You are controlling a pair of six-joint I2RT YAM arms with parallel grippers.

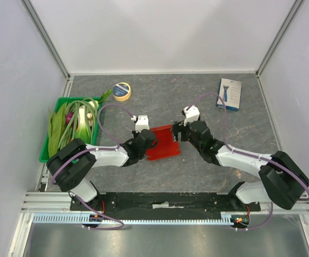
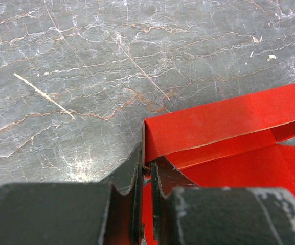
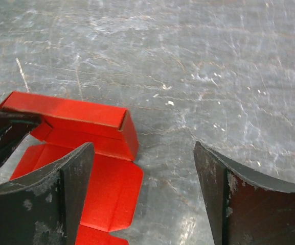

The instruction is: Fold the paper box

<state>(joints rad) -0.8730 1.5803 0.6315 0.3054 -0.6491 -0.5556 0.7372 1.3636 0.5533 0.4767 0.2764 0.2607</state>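
Grey marbled worktop (image 1: 213,107), white panels on three sides. The paper box (image 1: 162,144) lies about mid-worktop between the two arms, well apart from every edge.

Left gripper (image 2: 144,176): jaws all but shut, w/ thin red card pinched btwn them at the box's left corner, where one wall stands folded upright. It works as the anchor.

Right gripper (image 3: 143,153): jaws wide apart w/ nothing in them, hanging just off the box's right side, not touching it.

Key relation, from the right wrist view: the box's right part shows in the left half of the open gap. Only the left finger (image 3: 68,176) overlaps the flat red panel, and the right one is over bare worktop. The upright wall's long axis runs across that view, approx. from the left gripper toward the right one. Its free end stops just ahead of the gap's left half.

The flap next to that end looks unfolded, though the view's too tight to be sure. The right arm is nearer that end and free, so it probably needs to shift left onto the card before closing.
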